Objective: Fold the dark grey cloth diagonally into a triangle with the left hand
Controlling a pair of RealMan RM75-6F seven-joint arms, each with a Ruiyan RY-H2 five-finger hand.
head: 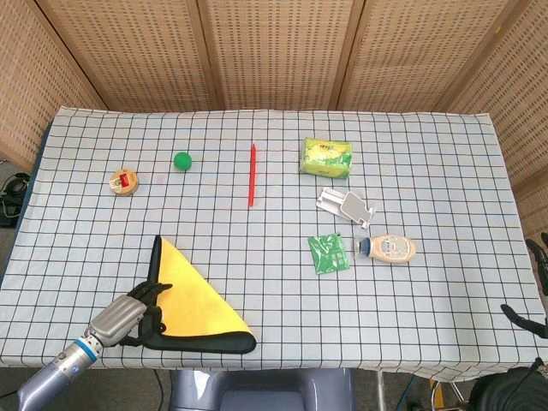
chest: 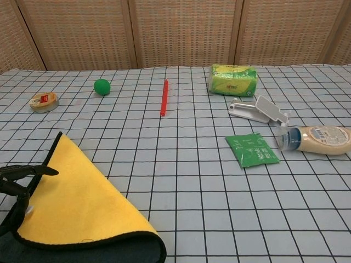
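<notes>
The left hand grips the cloth, folded yellow-side-up into a triangle at the table's near-left corner, well apart from the tin, ball, pen and sachet.

green sachet: has print, way too small to read
yellow-green pack: printing there, can't make it out
bottle: label's a blur
round tin: red label, unreadable
</notes>
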